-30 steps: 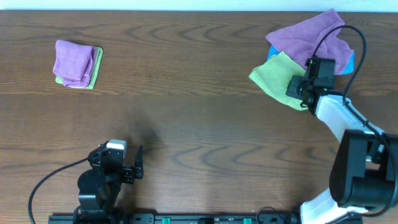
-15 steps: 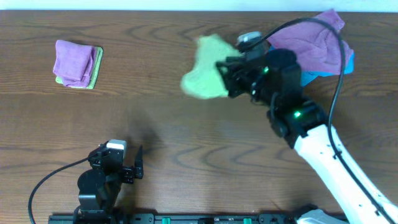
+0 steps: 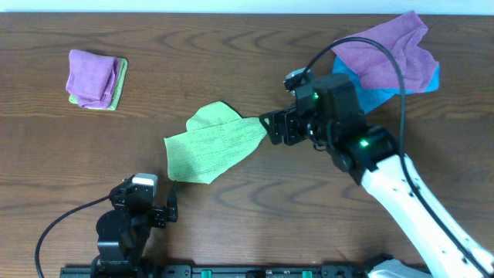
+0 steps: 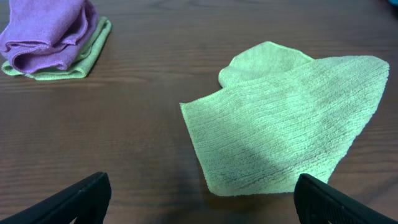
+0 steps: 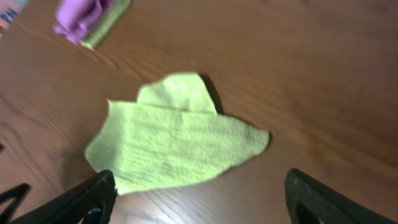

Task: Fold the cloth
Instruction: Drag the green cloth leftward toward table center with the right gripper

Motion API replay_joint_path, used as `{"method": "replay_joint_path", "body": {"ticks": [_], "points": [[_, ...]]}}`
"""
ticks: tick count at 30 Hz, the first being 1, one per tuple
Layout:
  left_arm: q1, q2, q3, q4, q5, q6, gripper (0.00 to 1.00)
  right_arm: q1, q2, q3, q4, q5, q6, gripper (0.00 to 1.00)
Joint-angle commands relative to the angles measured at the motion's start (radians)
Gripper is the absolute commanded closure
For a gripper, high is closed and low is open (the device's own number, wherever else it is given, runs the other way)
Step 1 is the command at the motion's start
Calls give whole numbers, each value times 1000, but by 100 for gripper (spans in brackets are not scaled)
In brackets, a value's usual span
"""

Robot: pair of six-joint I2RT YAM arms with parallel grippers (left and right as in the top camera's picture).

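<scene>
Right end effector (image 3: pixel 270 130) splayed, cloth (image 3: pixel 210 144) ahead — apart

The cloth (image 4: pixel 286 134) reads as ribbed microfibre, matt and finely napped. Tabletop (image 3: pixel 231 54): dark wood grain, smooth, faint sheen. My right arm's shell (image 3: pixel 409 199): white plastic, glossy.

Our right arm (image 3: pixel 401 193) reaches from the lower right corner up and leftward toward the middle. Its white forearm ends in a black wrist with small green lights lit. The right gripper (image 3: pixel 270 127) points left, and its own camera shows both fingers (image 5: pixel 84 199) spread wide. Our left arm (image 3: pixel 123 224) sits folded low at the near left edge. The left gripper (image 3: pixel 172 202) points forward, its fingers (image 4: pixel 78 200) wide apart too. How high the right gripper hangs, we cannot quite judge.
</scene>
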Motion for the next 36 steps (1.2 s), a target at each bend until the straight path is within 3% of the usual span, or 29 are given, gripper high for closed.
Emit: {"method": "replay_joint_path", "body": {"ticks": [1, 10, 25, 31, 32, 34, 35, 36], "points": [[4, -6, -15, 2, -3, -3, 5, 3, 86, 8, -3, 5, -53, 15], [4, -6, -15, 2, -3, -3, 5, 8, 400, 8, 92, -70, -90, 21], [4, -6, -15, 2, -3, -3, 5, 5, 526, 8, 235, -21, -448, 18], [4, -6, -15, 2, -3, -3, 5, 6, 547, 8, 233, -28, -454, 48], [4, -6, -15, 2, -3, -3, 5, 7, 550, 8, 228, -34, -454, 58], [4, -6, -15, 2, -3, -3, 5, 8, 550, 8, 215, -42, -441, 90], [4, -6, -15, 2, -3, -3, 5, 8, 550, 8, 215, -42, -425, 99], [4, -6, -15, 2, -3, -3, 5, 8, 550, 8, 216, -42, -388, 99]]}}
